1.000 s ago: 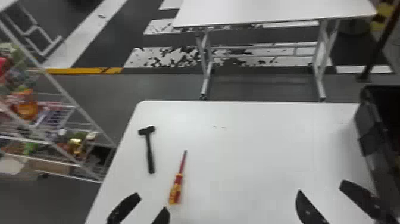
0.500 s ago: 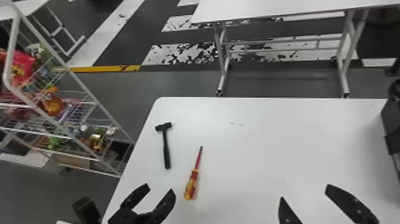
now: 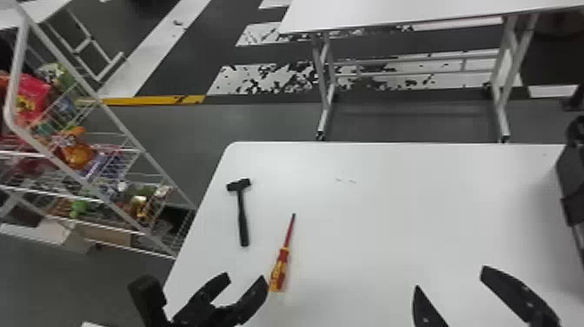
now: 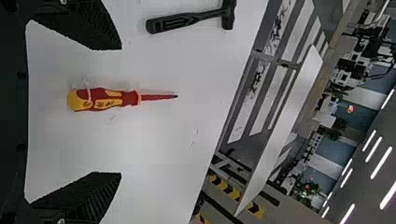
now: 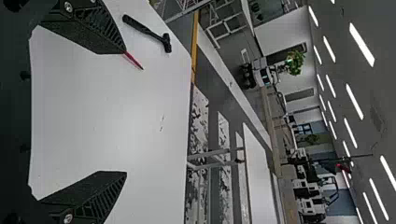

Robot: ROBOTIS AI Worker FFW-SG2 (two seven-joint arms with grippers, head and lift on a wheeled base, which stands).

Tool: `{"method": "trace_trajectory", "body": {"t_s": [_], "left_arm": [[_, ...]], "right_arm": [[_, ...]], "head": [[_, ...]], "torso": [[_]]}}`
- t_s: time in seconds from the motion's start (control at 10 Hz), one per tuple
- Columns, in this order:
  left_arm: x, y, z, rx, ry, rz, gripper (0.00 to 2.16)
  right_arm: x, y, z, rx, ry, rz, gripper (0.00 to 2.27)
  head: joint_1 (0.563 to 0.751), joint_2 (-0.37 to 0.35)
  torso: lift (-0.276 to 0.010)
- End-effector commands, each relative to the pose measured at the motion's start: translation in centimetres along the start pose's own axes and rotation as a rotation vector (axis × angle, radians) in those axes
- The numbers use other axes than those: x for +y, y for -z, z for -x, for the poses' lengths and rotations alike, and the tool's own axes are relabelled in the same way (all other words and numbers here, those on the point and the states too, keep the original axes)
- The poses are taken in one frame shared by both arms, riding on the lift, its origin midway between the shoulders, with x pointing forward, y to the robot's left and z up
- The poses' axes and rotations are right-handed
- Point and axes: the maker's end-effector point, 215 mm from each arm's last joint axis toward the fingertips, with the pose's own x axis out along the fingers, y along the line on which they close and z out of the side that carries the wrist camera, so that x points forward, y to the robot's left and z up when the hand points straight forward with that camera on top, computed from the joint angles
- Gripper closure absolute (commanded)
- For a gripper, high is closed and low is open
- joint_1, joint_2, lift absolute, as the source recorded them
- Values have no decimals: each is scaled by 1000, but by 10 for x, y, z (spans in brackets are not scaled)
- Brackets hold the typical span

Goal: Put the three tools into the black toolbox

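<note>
hammer (image 3: 242, 217) and red-and-yellow screwdriver (image 3: 280, 268) are laid on white table (image 3: 391, 208), left gripper (image 3: 244, 279) is held near screwdriver, right gripper (image 3: 451, 278) over table, both with fingers spread apart

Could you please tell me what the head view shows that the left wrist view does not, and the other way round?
From the head view: the wire rack with its goods at the left, the black toolbox cut off by the right edge, and the open right gripper.

From the left wrist view: the long ceiling lights and a yellow-and-black striped marking.

In both: the hammer and screwdriver on the white table, the open left gripper, and another white table beyond.
</note>
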Motion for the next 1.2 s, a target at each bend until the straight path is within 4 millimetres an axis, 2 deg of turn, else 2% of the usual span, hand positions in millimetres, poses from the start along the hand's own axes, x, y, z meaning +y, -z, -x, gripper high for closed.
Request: {"method": "trace_trajectory", "body": {"t_s": [0.0,0.2,0.4,0.6,0.8,0.9,1.1], "left_arm": [[-15,16,-10,89,-2,9,33],[-28,37,-26,236,-11,2,29],[-28,50,-32,370,-66,0,33],[-28,45,-37,411,-88,14,33],[-18,37,-41,432,-129,3,33],[-11,38,-39,450,-151,8,33],[-6,37,-51,502,-173,33,33]], "right_arm": [[-11,0,-2,2,2,13,83],[-29,3,-2,8,2,6,83],[-49,2,0,0,1,-7,83],[-64,3,-2,3,-7,-10,83],[-74,7,-4,7,-3,-15,83],[-77,8,-6,7,-12,-18,83],[-78,8,-6,7,-12,-21,83]], "head": [[695,350],[695,350],[695,350],[695,350],[695,350],[695,349],[695,350]], "torso": [[-51],[-51],[-51],[-51],[-51],[-51],[-51]]}}
